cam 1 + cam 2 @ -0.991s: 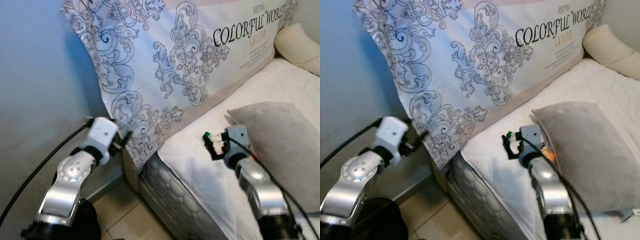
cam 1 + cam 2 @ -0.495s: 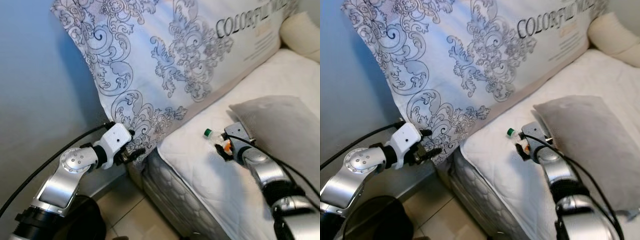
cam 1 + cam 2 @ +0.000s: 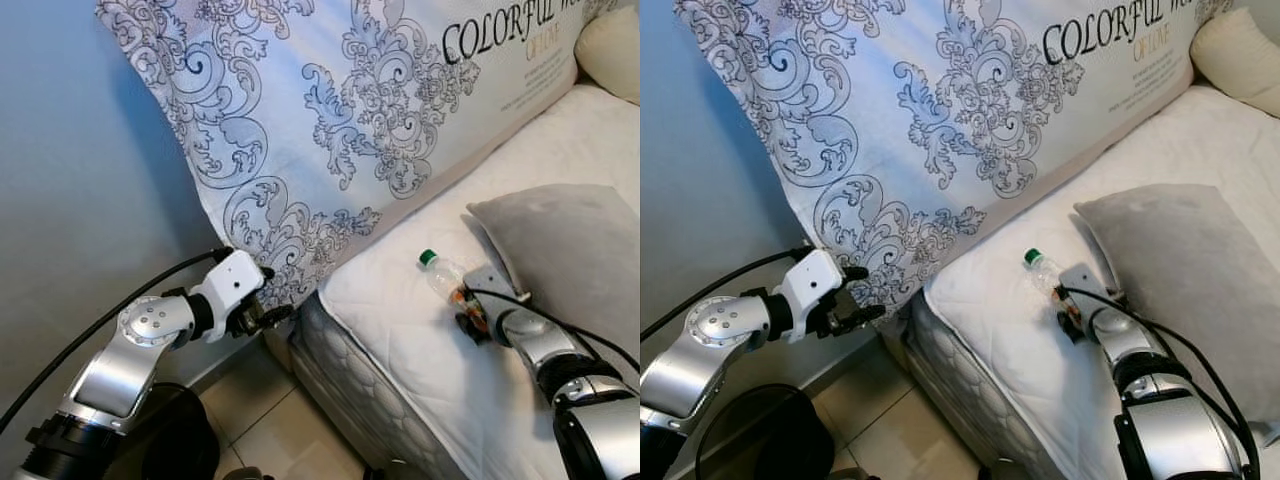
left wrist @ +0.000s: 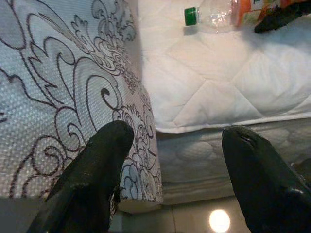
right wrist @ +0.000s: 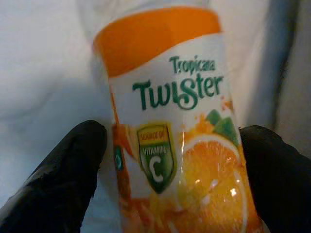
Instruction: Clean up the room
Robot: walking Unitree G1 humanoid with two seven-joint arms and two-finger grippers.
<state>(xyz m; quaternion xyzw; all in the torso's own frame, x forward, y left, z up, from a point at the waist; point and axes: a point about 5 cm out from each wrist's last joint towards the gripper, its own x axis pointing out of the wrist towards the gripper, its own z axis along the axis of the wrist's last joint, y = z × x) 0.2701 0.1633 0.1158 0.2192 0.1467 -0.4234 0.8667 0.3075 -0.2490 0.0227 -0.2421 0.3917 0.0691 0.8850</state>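
Note:
A clear plastic bottle (image 3: 441, 276) with a green cap and an orange juice label lies on the white mattress (image 3: 400, 340), just left of the grey pillow. My right gripper (image 3: 468, 320) sits at the bottle's label end. In the right wrist view its two fingers (image 5: 63, 174) stand apart on either side of the bottle (image 5: 170, 121); it is open. My left gripper (image 3: 271, 294) is open and holds nothing. It hovers by the lower corner of the large patterned pillow (image 3: 330, 120), at the bed's corner. The left wrist view shows the bottle (image 4: 218, 12) farther off.
The patterned pillow leans on the blue wall (image 3: 70, 200) along the bed's left side. A grey pillow (image 3: 570, 250) lies on the mattress and a cream pillow (image 3: 610, 40) sits far right. A dark round object (image 3: 180, 450) stands on the tiled floor (image 3: 280, 430) by my left arm.
The head camera has shifted. My right gripper has drawn back along the bottle toward me while the bottle stayed on the mattress. My left gripper has turned and moved right, toward the bed corner.

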